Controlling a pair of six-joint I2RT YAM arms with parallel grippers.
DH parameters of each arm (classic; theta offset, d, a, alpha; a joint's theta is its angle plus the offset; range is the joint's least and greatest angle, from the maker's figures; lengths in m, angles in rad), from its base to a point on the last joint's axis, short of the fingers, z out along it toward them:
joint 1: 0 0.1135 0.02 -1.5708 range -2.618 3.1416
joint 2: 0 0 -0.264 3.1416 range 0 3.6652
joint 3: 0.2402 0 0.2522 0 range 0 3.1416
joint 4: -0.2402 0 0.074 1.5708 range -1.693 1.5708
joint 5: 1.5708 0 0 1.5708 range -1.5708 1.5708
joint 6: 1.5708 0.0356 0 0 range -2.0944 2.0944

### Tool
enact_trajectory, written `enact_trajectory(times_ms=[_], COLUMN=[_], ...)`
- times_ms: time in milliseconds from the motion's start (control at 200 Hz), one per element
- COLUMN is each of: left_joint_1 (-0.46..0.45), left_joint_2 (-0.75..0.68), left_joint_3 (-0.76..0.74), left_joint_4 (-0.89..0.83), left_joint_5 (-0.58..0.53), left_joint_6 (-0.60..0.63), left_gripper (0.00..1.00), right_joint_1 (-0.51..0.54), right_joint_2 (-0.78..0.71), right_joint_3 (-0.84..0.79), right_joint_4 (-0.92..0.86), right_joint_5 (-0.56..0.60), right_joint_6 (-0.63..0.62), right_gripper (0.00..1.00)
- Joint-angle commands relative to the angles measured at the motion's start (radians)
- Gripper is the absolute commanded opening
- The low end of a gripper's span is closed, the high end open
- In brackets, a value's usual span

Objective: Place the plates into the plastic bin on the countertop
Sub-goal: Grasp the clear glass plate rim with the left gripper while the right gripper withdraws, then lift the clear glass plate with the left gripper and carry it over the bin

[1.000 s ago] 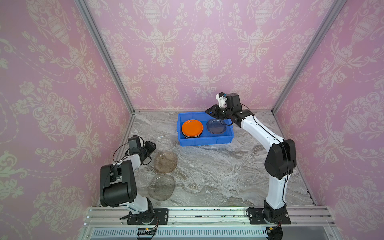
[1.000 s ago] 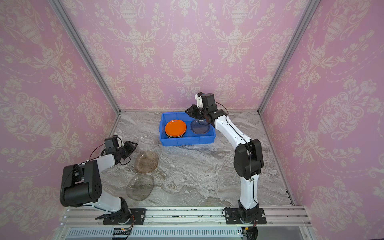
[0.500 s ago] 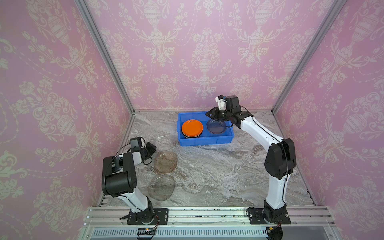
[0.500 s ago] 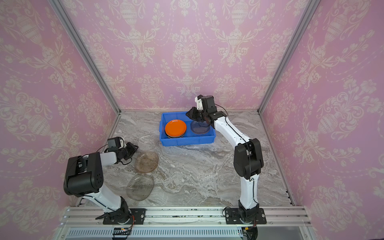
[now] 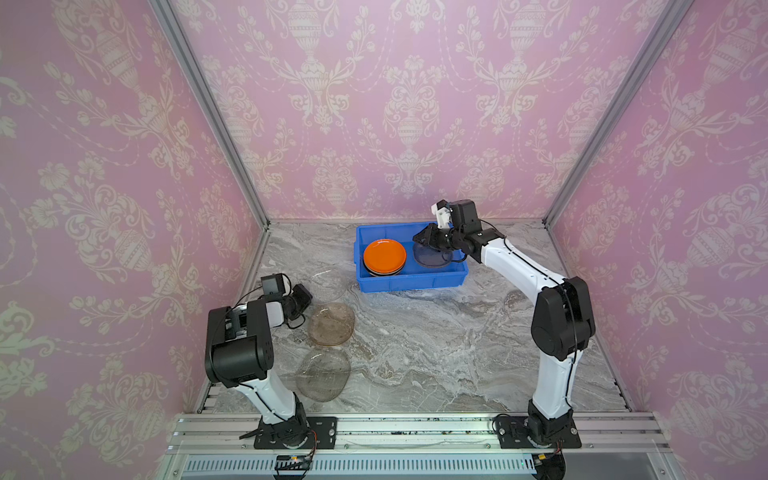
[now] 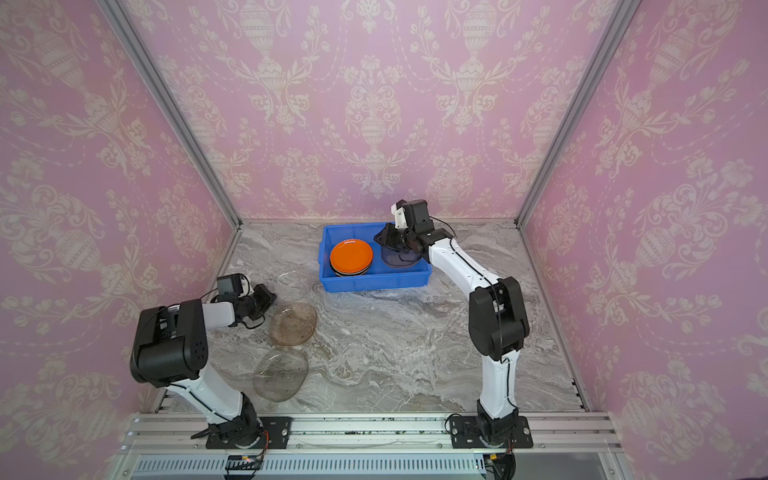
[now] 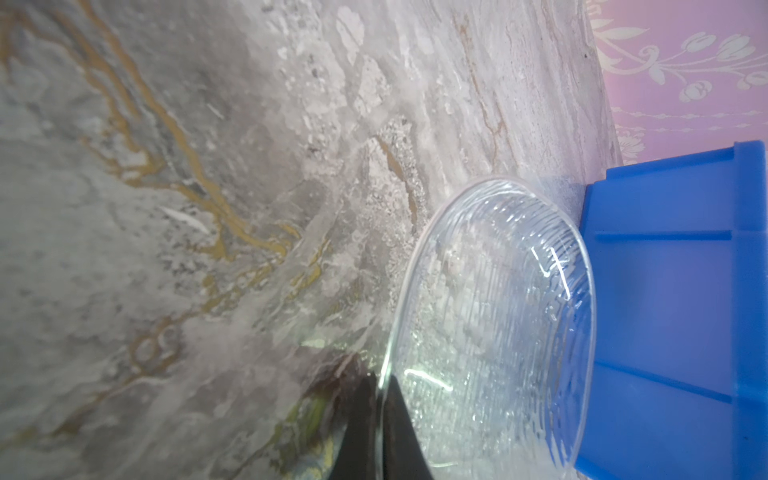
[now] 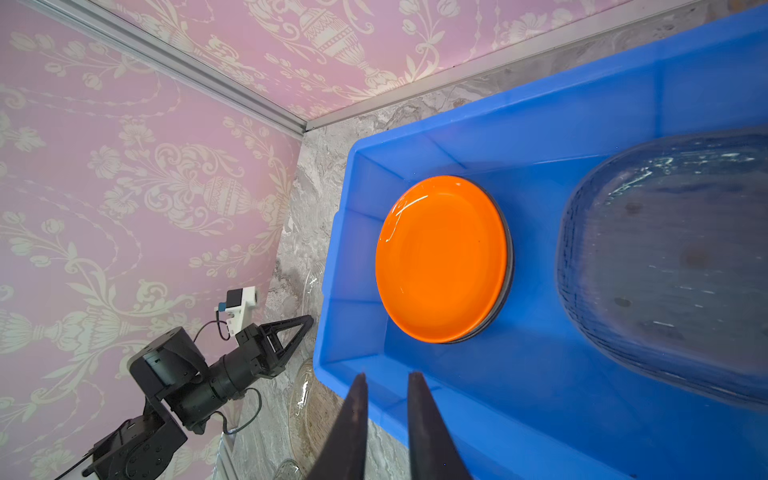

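The clear glass plate [image 5: 330,284] is the hard one to see from above. In both top views it is little more than a faint outline on the marble countertop [image 5: 436,345], just left of the blue plastic bin [image 5: 409,282]. The left wrist view shows it [image 7: 490,324] properly, though the picture cuts off part of its edge. It is close beside the bin's outer wall [image 7: 673,291], and I cannot tell whether they touch. The left gripper [image 7: 382,380] is pressed together on that plate's rim, with a dark finger [image 7: 361,424] on each side of the glass. Under the orange plate [image 5: 384,255] in the bin's left half a dark rim [image 8: 505,270] peeks out; how many plates sit beneath is hidden.

The right gripper [image 5: 419,239] hangs over the far side of the bin. Its arm crosses the bin's right end and covers part of the smoky glass plate [image 5: 432,259] lying in the right half. Its fingers [image 8: 419,415] stand a little apart with nothing between them. Pink wallpapered walls [image 5: 124,166] close in the left, far and right sides.

Counting: two arms and one bin. Three glass plates are out on the countertop — the clear one, a brownish glass plate [image 5: 331,324] nearer, and a grey glass plate [image 5: 323,376] nearest. Inside the bin are one glass plate and the orange-topped stack.
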Motion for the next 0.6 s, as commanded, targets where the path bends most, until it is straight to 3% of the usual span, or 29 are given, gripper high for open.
enact_trajectory(times_ms=[0,190,385,520,595], left_joint_1=[0.008,0.008,-0.008,-0.135,-0.216], left_joint_2=[0.016,-0.042,-0.252,-0.400,-0.426], left_joint_3=[0.046,0.066,0.118,0.250,0.345], left_joint_4=[0.010,0.007,-0.154,-0.334,-0.397], left_joint_5=[0.003,-0.039,-0.229,-0.416,-0.462], left_joint_6=[-0.017,-0.037,-0.035,0.062,0.089], left_gripper=[0.00,0.00,0.00,0.00,0.00], right_joint_1=[-0.009,-0.027,-0.040,-0.053,-0.063], right_joint_2=[-0.068,-0.116,-0.223,-0.341,-0.405], right_joint_3=[-0.019,-0.063,-0.164,-0.286,-0.347], right_joint_4=[0.014,0.023,0.032,0.063,0.080], right_joint_5=[0.005,0.015,0.055,0.116,0.142], right_joint_6=[-0.007,-0.008,-0.022,-0.017,-0.010], right_gripper=[0.19,0.19,0.19,0.19,0.19])
